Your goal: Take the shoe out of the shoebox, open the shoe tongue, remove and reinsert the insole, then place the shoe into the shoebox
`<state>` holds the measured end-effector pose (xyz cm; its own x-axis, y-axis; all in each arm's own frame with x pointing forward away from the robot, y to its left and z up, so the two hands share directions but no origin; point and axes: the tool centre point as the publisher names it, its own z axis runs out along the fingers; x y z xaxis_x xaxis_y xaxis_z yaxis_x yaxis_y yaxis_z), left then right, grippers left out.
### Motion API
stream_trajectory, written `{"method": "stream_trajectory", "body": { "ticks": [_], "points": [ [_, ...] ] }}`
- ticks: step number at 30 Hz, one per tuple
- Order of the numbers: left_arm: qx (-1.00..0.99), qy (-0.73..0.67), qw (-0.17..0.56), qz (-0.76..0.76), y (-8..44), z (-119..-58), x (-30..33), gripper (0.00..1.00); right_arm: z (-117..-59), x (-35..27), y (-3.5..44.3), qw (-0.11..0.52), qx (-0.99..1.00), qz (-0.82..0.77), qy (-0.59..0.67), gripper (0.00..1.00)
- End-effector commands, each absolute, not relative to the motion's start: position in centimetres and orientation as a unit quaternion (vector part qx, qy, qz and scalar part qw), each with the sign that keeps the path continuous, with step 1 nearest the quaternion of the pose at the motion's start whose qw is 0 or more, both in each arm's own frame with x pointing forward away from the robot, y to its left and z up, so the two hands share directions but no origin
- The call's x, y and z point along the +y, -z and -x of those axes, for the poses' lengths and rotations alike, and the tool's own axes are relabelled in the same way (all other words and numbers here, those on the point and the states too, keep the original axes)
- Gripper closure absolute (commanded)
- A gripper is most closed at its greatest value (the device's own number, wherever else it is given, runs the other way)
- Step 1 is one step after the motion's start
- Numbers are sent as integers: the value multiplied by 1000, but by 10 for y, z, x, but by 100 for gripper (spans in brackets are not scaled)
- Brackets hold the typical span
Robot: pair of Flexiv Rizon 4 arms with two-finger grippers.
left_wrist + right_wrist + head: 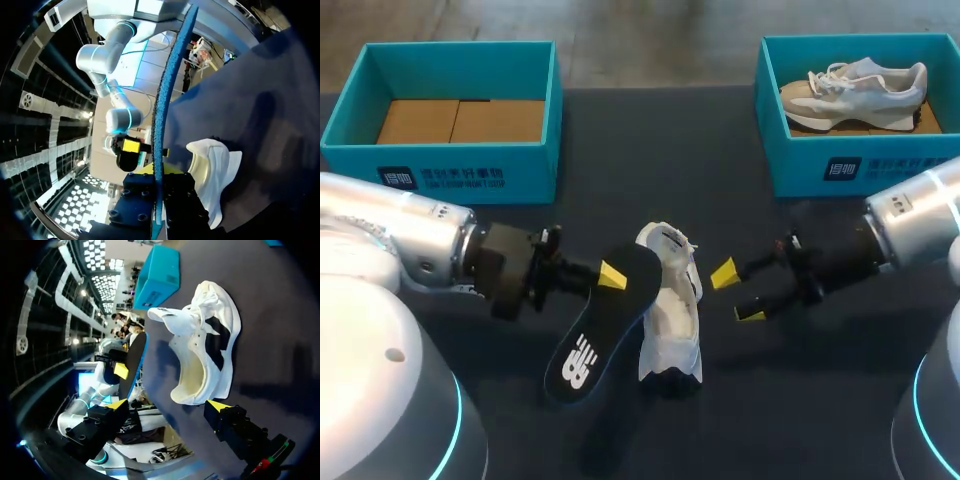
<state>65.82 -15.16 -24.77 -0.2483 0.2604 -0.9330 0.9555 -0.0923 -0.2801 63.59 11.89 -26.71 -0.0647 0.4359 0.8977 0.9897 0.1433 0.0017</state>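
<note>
Silver cylindrical links and white bases ringed with cyan light form left arm [390, 235] and right arm [920, 215]; left gripper [612, 278] and right gripper [737, 293] are black, screw-studded, yellow-tipped

Yellow tips mark the left gripper [613, 279], clamped on a black foam insole [595, 335] with white emblem and blue underside; beside it, a white fabric sneaker [672, 310] with black panels on the dark grey table [620, 140].

That made two teal boxes, left shoebox [460, 165] and right shoebox [800, 172]; two shoes, a white shoe [672, 320] out on the worktop [650, 140] and a beige shoe [855, 90] boxed; one insole [595, 335]; two grabbers, left end effector [615, 276], right end effector [738, 294].
</note>
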Motion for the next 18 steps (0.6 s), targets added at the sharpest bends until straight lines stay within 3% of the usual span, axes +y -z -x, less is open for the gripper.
{"method": "stream_trajectory", "body": {
  "ticks": [1, 18],
  "points": [
    [591, 528, 328, -514, 253, -655, -160, 100, -626, 110, 264, 384, -654, 545, 357, 0],
    [600, 538, 318, -499, 263, -635, -178, 100, -607, 91, 291, 345, -676, 522, 389, 0]
  ]
}}
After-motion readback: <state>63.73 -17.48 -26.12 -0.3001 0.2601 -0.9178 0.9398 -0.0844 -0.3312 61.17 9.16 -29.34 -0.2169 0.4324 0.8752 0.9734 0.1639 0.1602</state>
